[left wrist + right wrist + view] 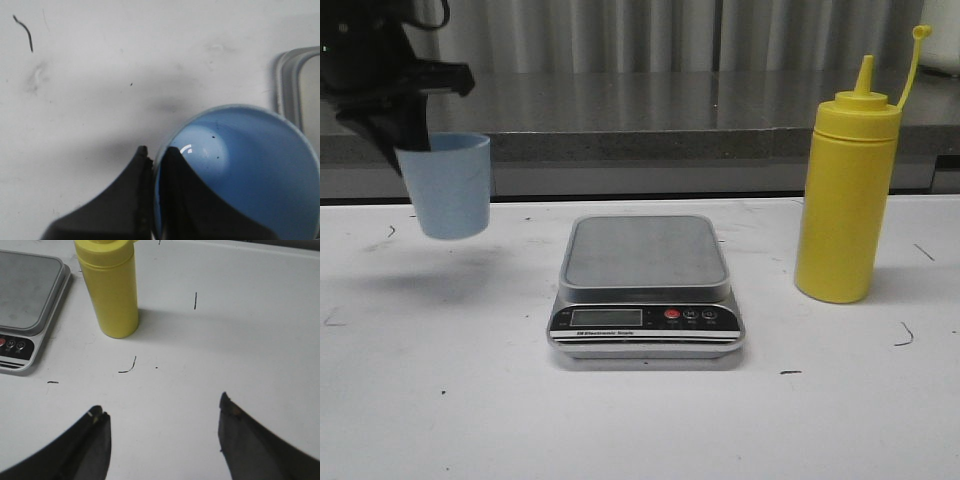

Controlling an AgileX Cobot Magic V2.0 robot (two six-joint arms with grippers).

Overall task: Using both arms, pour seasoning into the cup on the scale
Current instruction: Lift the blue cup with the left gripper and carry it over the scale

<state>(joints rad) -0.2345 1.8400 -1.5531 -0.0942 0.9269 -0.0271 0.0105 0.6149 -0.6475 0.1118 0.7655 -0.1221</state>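
Left gripper (405, 125), pinching the pale blue cup (447, 187) by its rim at upper left, must next lower it onto the scale (646, 287) platform at centre.

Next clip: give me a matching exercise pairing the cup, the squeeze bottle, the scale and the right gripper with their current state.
Things:
1. cup
2. yellow bottle
3. scale
4. right gripper

States:
A. platform bare
B. open, holding nothing
C. held above the table by the left gripper
D. upright on the table, untouched

Pairs: 1-C, 2-D, 3-A, 4-B
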